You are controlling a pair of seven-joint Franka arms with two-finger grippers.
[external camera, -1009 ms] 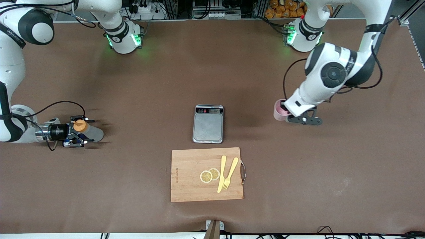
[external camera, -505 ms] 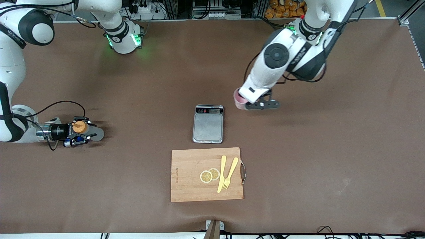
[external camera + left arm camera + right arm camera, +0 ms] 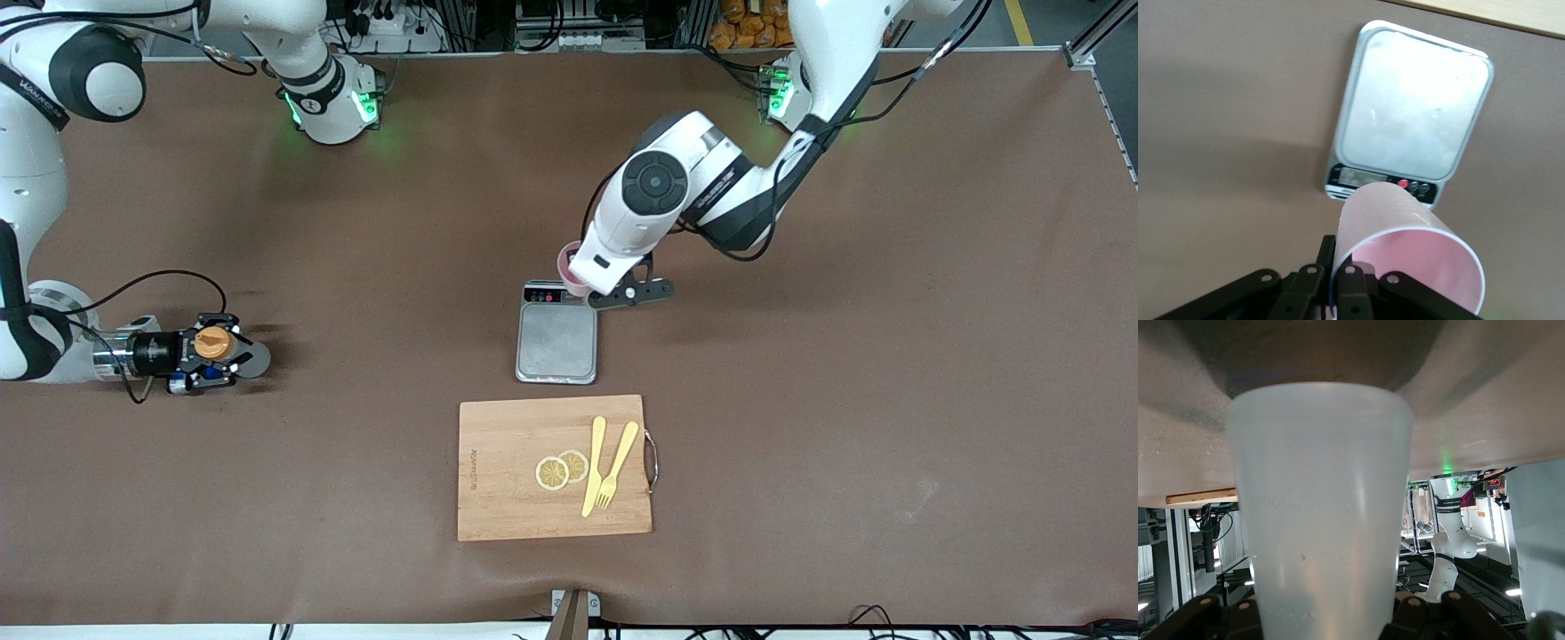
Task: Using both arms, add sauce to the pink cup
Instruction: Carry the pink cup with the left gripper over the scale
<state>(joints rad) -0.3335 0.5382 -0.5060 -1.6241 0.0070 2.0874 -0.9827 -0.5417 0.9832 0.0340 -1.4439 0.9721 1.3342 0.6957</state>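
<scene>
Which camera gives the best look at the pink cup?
The left wrist view: the pink cup is in its lower part, open rim showing, clamped in the left gripper above the scale. The front view shows only a sliver beside the arm; the right wrist view shows none of it.

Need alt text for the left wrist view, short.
The left gripper holds the pink cup by its rim, open mouth toward the camera, in the air above the display end of a kitchen scale on the brown table.

Brown table (image 3: 889, 400) (matte); cables and metal framing (image 3: 569, 27) along its top edge.
</scene>
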